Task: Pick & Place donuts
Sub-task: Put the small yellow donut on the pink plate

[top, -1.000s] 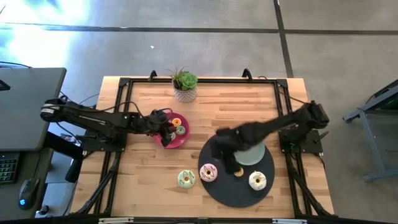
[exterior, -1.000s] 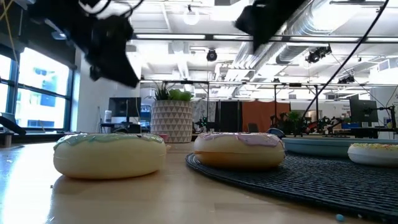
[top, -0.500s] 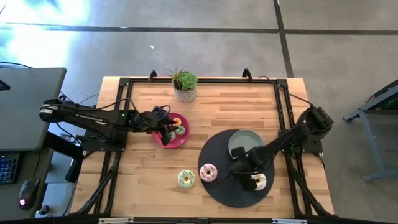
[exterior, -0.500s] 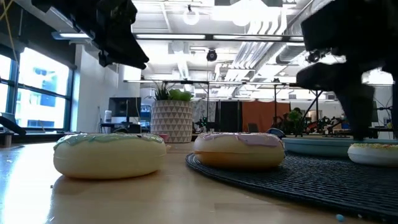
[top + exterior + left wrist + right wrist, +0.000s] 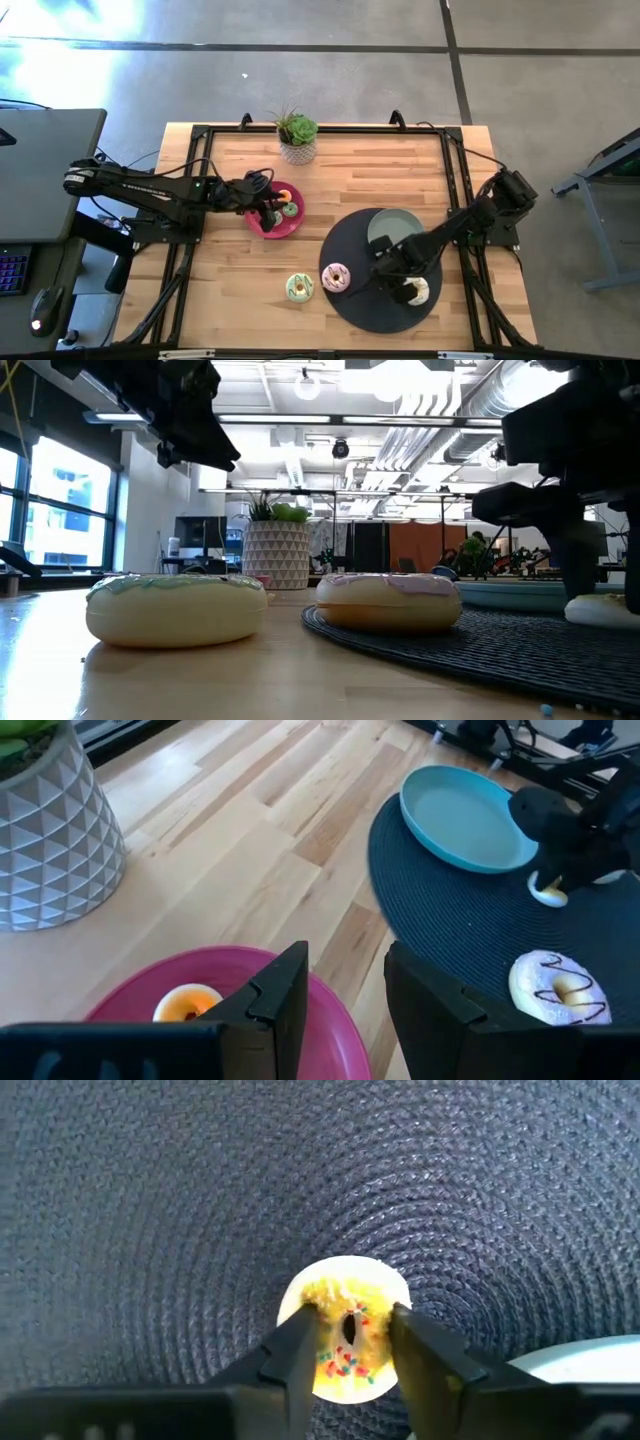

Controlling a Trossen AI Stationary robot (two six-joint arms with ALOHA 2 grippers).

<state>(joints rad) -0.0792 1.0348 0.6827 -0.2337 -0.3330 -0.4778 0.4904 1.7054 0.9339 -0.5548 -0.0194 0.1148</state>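
Three larger donuts show near the table's (image 5: pixel 400 170) front edge: a pale-green-frosted donut (image 5: pixel 299 288) on the wood, a pink-frosted donut (image 5: pixel 335 277) at nine o'clock on the dark woven mat (image 5: pixel 370 310), and a white sprinkled donut (image 5: pixel 412 291) at four o'clock, near a small yellow-frosted one straddled by the right hand (image 5: pixel 404 284), fingers parted around it. Farther back, the grey-green plate (image 5: pixel 392 233) sits at twelve. The left hand (image 5: pixel 268 212), released, hovers over the magenta plate (image 5: pixel 268 232), which carries tiny orange (image 5: pixel 283 196) and green (image 5: pixel 290 209) donuts.

The table (image 5: pixel 240 270) was pale wood, smooth. The round mat (image 5: pixel 150 1210) was dark woven cloth, rough. The donuts (image 5: pixel 175 608) looked smooth, slightly glossy.
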